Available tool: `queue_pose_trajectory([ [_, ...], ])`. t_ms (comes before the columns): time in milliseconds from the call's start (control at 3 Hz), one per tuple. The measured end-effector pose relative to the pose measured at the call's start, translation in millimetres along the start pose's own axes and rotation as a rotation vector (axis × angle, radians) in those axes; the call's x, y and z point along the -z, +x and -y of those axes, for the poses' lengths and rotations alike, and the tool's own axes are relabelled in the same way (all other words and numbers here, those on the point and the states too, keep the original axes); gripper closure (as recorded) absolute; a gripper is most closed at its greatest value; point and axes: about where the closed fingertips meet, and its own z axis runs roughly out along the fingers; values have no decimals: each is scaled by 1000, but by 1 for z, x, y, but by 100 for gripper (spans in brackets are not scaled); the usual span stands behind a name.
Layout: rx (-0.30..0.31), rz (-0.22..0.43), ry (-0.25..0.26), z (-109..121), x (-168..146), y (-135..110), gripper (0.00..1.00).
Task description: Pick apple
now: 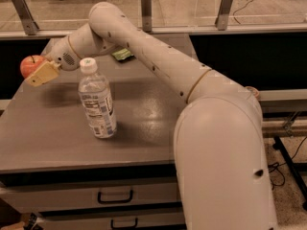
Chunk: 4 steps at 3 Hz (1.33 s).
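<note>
The apple (29, 64) is small, round and red-orange with a short dark stem. It hangs above the far left edge of the grey table (53, 138). My gripper (34, 73) is at the end of the white arm (144, 47), which reaches left across the table. It is shut on the apple. One tan finger (43, 74) lies across the apple's front right side; the other finger is hidden behind the apple. The apple is clear of the table top.
A clear water bottle (97, 104) with a white cap stands upright just right of the gripper. A green packet (122, 54) lies at the table's back. Drawers (115, 195) sit under the table top. A rail with metal posts (146, 4) runs behind.
</note>
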Motion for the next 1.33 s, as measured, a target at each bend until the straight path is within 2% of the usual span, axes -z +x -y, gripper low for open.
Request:
queue_pose_trajectory([
  [333,65,59,162,22,71,-10,100],
  [667,134,123,339,53,149,-7,100],
  [1000,184,191,482,80,223,-2,100],
  [1333,184,191,482,80,223,-2,100],
])
